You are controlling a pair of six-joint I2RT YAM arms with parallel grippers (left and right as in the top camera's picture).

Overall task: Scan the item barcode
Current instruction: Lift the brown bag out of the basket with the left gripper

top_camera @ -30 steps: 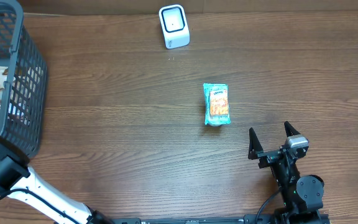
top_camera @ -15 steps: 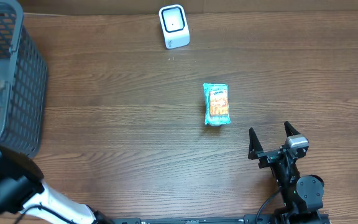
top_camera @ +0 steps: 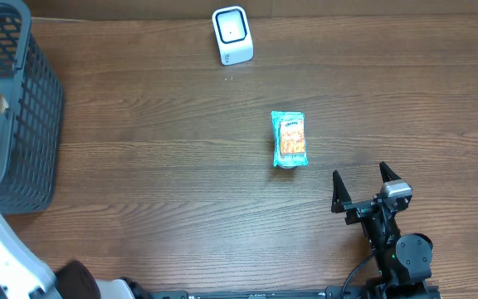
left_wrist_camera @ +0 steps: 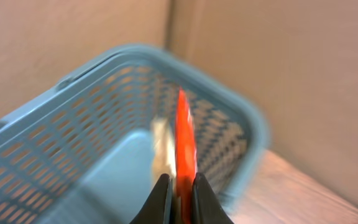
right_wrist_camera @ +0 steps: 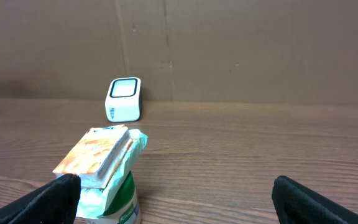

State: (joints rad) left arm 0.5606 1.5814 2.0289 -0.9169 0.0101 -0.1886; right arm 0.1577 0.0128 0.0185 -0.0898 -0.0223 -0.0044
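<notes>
**Checker:** Where is the item right now?

**Me:** My left gripper (left_wrist_camera: pixel 180 184) is clamped on a cream-and-brown packet (left_wrist_camera: pixel 186 134) with a red edge. It hangs over the basket (top_camera: pixel 23 124) at the far left of the worktop (top_camera: pixel 156 166). My wrist camera sees the packet edge-on. It stands straight up out of the closed jaws, its long axis running away from me.

**Checker:** And the scanner?

**Me:** The scanner (top_camera: pixel 232 35) sits at the far edge, well apart from the packet, off to the right and somewhat farther back. I judge the carry runs rightward across open wood, and the left arm is the one to make it, since it already has the packet.

**Checker:** What about your other side?

**Me:** My right gripper (top_camera: pixel 360 176) rests at the near right with its jaws wide apart and nothing between them. A teal packet (top_camera: pixel 289 139) lies tilted on a green-and-white can just beyond it, long axis pointing near to far, between that gripper and the scanner.

**Checker:** Which face carries the barcode?

**Me:** I cannot tell, because the cream-and-brown packet is blurred and shows me only its edge. It will likely need turning so a broad face meets the scanner's window.
</notes>
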